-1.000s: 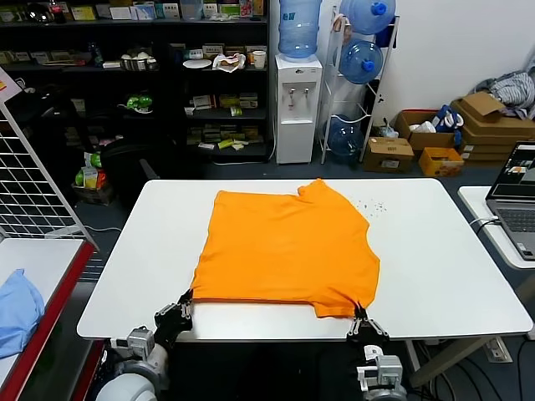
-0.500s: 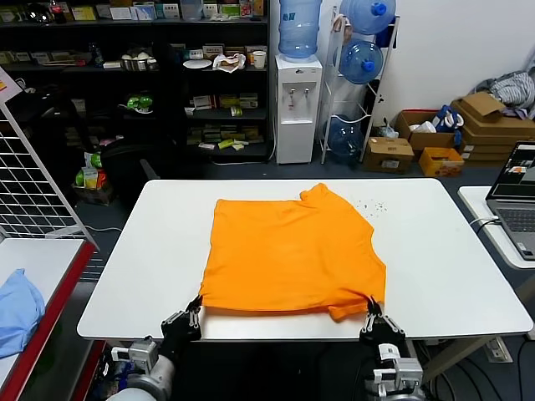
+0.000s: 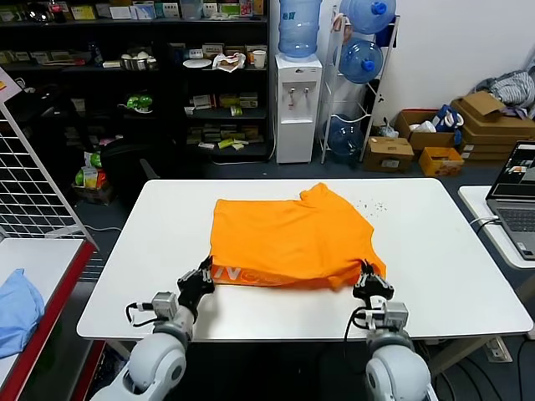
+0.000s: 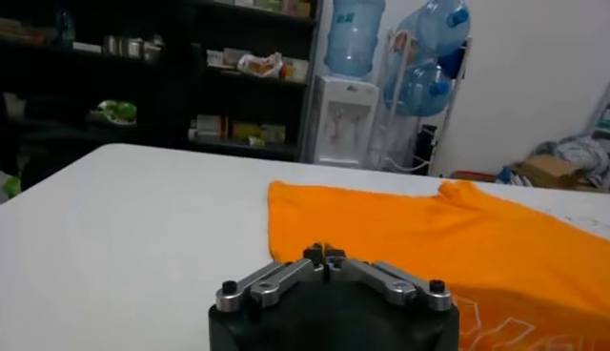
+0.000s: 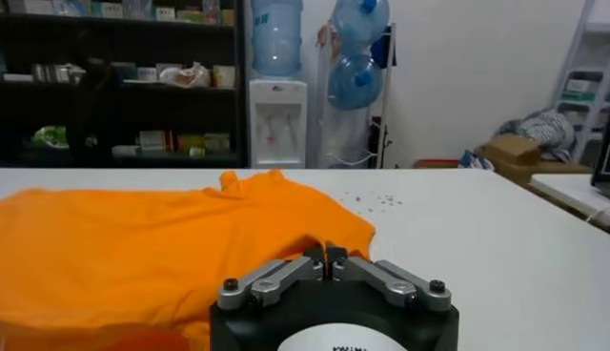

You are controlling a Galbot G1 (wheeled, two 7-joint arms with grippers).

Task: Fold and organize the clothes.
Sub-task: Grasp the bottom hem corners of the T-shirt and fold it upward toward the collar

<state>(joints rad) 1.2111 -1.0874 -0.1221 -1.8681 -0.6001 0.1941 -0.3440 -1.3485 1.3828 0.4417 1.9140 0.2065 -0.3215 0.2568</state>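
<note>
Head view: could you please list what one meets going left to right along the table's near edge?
Light blue cloth → left claw → orange t-shirt → right claw → laptop.

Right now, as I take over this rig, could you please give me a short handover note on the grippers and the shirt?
Left gripper: shut on the near left corner of the orange t-shirt, lifted off the white table.
Right gripper: shut on the near right corner, also raised.
T-shirt: lying mid-table, its near hem turned up toward the far side, white lettering showing underneath.
Done: hem gripped and the first fold begun.
Left: carry the hem across, release, finish folding and tidy.
</note>
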